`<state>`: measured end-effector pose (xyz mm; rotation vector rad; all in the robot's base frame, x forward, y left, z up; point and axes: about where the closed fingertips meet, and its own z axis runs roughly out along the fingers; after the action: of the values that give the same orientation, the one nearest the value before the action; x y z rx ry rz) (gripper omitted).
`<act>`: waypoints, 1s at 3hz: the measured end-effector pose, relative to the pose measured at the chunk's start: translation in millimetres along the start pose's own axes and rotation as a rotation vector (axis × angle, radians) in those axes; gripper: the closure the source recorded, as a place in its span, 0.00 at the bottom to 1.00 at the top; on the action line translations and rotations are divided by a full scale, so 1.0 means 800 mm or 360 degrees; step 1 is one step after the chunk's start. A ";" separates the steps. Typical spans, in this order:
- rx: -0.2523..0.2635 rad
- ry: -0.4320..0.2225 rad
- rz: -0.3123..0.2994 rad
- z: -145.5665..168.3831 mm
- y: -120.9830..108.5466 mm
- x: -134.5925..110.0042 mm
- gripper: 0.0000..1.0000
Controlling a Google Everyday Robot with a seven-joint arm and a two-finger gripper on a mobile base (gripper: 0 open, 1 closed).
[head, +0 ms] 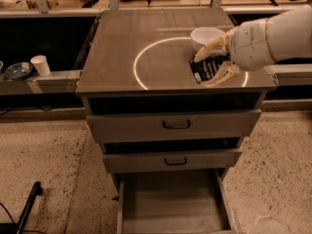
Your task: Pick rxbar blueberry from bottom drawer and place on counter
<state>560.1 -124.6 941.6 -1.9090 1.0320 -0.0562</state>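
My gripper (208,67) is over the right part of the counter (126,48), inside the white ring, and is shut on the rxbar blueberry (206,68), a dark flat bar with white lettering. The bar is held tilted well above the counter surface, in front of the white bowl (204,34). The pale fingers (210,47) clasp the bar from above and below. The bottom drawer (170,204) is pulled out at the foot of the cabinet, and its floor is bare.
Two shut grey drawer fronts (175,125) with black handles sit below the counter. A white cup (40,65) and a dish (17,70) stand on a ledge at left. A black object (29,204) lies on the speckled floor at lower left.
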 end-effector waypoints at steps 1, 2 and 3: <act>0.0073 0.0002 0.0157 0.030 -0.051 0.038 1.00; 0.0109 0.0018 0.0331 0.072 -0.078 0.086 1.00; 0.0081 0.0078 0.0480 0.102 -0.071 0.132 0.77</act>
<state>699.4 -126.4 900.3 -1.6955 1.3283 0.0436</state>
